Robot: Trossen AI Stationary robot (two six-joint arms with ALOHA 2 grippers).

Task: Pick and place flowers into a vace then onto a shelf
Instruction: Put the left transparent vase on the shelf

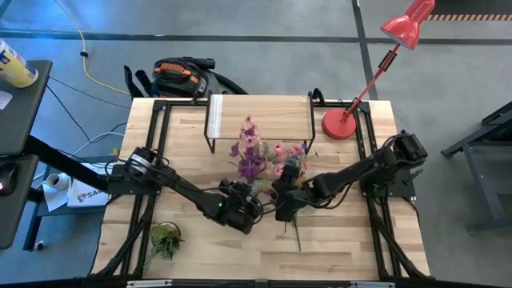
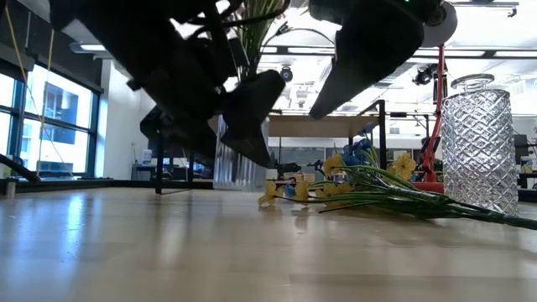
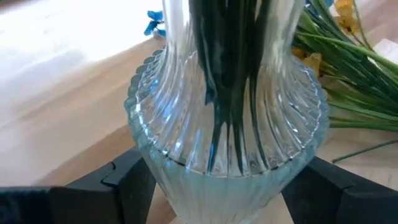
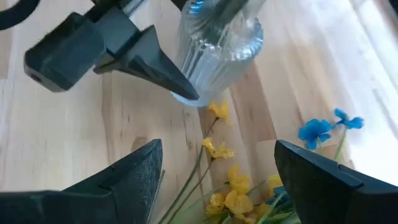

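Note:
A ribbed clear glass vase (image 3: 227,124) stands on the table with the pink and purple flowers (image 1: 254,156) in it; their green stems show through the glass. My left gripper (image 3: 227,186) is at the vase's lower body. The blue and yellow flowers (image 4: 233,196) lie flat on the table beside the vase, stems toward the near edge (image 1: 295,230). My right gripper (image 4: 217,168) hovers open just above their heads, touching nothing. The shelf (image 1: 260,118) stands at the far edge, with nothing on its top. My left gripper holds the ribbed vase by its lower body (image 3: 155,180), just above the base, one finger (image 3: 124,183) on each side. The fingers come in slanting down from the table's left and near side. The vase is upright; its base seems to rest on the table.
A second cut-glass vase (image 2: 478,143) stands near the stems of the lying bunch. A red desk lamp (image 1: 340,124) is at the far right corner, beside the shelf. A small green plant tuft (image 1: 166,238) lies near the left front corner. Bare tabletop (image 1: 352,240) stretches along the near right.

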